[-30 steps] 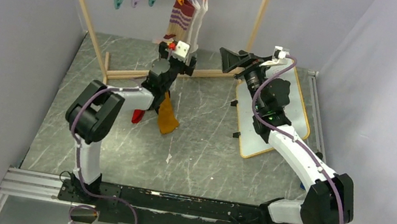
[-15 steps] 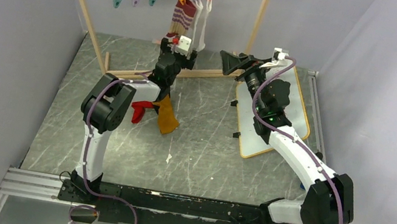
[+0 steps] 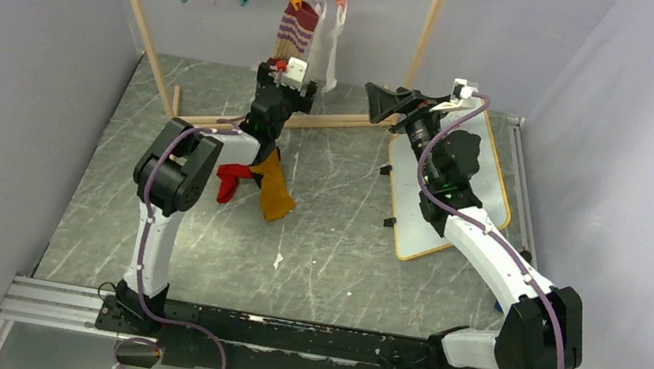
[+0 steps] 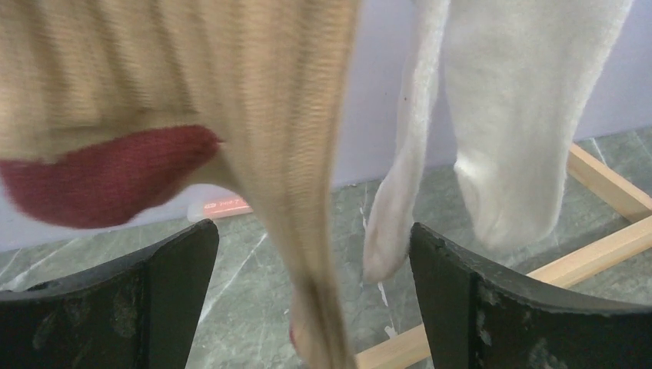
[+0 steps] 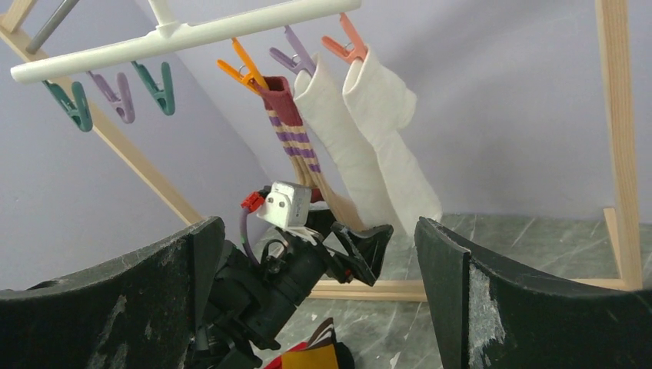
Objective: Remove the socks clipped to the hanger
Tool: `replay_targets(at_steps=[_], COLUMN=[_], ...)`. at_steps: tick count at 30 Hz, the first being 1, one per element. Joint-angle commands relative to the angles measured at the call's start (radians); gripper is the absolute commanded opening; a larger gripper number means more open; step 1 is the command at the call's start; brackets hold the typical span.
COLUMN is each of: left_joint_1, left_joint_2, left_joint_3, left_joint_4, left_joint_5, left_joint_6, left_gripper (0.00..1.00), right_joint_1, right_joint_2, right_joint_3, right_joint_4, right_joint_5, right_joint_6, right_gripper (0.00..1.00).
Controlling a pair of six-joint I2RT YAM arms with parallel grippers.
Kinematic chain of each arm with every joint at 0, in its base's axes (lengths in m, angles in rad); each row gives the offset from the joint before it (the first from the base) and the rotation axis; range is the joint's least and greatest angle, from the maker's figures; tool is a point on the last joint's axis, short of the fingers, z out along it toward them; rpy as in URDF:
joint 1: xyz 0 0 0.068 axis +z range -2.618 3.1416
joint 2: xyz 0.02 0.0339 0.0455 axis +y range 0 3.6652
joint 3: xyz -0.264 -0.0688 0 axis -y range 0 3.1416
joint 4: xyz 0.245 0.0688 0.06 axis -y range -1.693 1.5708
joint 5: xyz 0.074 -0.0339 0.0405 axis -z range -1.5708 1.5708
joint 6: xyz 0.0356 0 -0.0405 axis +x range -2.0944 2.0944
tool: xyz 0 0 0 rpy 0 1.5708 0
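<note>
- The striped sock (image 5: 288,138) is a light, limp knit. It will stretch and sag instead of holding its shape, so it is likely to give a little before its orange clip (image 5: 242,71) lets go.
- It hangs by the cuff from the hanger (image 5: 192,31) at the far side of the table (image 3: 332,246), under the wooden rack (image 3: 136,4). Two white socks (image 5: 392,146) are clipped just to its right, and the three clips to its left are bare.
- The best hold is probably across the leg, above the heel. There the fabric is doubled and a straight downward pull runs in line with the clip. A pinch at the toe alone would mostly stretch the knit.
- The hanger rests only on its hook, so a sideways tug could swing or tip it and set the white socks swaying.
- The left hand (image 4: 311,234) is spread to its full width and holds nothing. The lower part of the striped sock drops between its fingers (image 4: 177,300), with the maroon heel above the left finger. Whether the fabric touches either pad cannot be told. The white socks hang just beyond, near the right finger.
- The right hand (image 5: 317,223) is also wide open and empty. It sits to the right of the hanging socks, well apart from them and facing them.
- A red sock (image 3: 226,184) and a mustard sock (image 3: 277,194) lie on the table beside the left arm, so about half the job looks done.
</note>
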Motion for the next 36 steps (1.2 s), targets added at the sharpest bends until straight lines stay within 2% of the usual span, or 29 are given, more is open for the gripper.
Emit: replay_targets(at_steps=[1,14,17,32,36], left_joint_1=[0.004,0.020,0.022,0.025,0.029], left_joint_2=[0.019,0.028,0.035,0.064,0.060], left_joint_3=[0.045,0.021,0.036,0.038,0.035], left_joint_4=[0.007,-0.009,-0.037,-0.062,-0.058], left_joint_5=[0.005,0.002,0.001,0.013,0.016], left_joint_6=[-0.012,-0.022,-0.028,-0.039,-0.037], left_gripper=[0.97,0.97,0.93,0.88,0.77], right_joint_1=[-0.007,-0.011,-0.013,-0.018,-0.018], right_joint_2=[-0.011,0.007,0.010,0.020,0.021], right_joint_3=[0.005,0.013,0.014,0.011,0.009], right_joint_4=[0.038,0.046,0.046,0.050,0.053], right_joint_5=[-0.021,-0.038,-0.039,-0.046,-0.048], right_joint_6=[0.013,0.022,0.024,0.030,0.032], right_gripper=[1.00,1.00,1.00,1.00,1.00])
